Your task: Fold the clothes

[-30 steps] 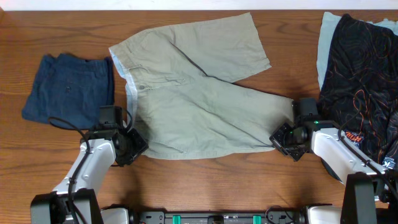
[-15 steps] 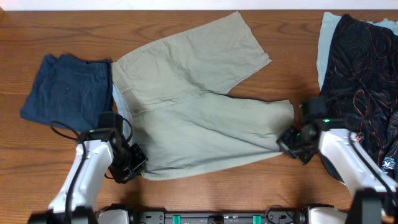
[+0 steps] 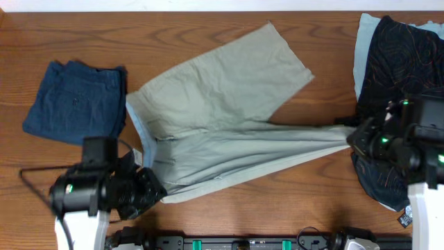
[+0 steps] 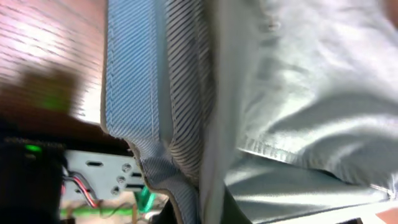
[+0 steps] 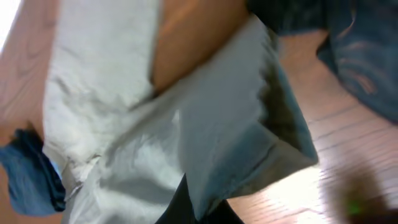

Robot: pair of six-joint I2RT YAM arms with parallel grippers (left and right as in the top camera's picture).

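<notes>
**Shorts drawn taut between both grippers**

Khaki shorts (image 3: 222,118) lie across the middle of the wooden table (image 3: 208,28). Their upper leg lies flat, angled up to the right. Their lower leg is pulled into a narrow, creased band running to the right.

The left gripper (image 3: 154,193) sits at the shorts' lower-left waist corner. Its fingertips show on either side of the pinched cloth, so the gap between them cannot be seen. The fabric rises to it, though, and it reads as clamped on the waistband. The left wrist view is filled mostly by blurred cloth, with the pale blue waistband lining (image 4: 127,68) and a striped inner layer beside khaki folds. Two dark fingertips can be made out there at the bottom edge.

The right gripper (image 3: 350,137) is at the hem of the lower leg, closed on it. In the right wrist view the hem (image 5: 249,143) bunches above a dark wedge at the bottom edge, too blurred to identify.

Dark blue shorts (image 3: 76,101) lie folded just left of the khaki shorts' waist. To the right of the khaki shorts, a black garment (image 3: 402,62) with orange lines rests on a pale blue cloth (image 3: 364,42). The frame edge cuts it off, and the right arm partly covers it.
</notes>
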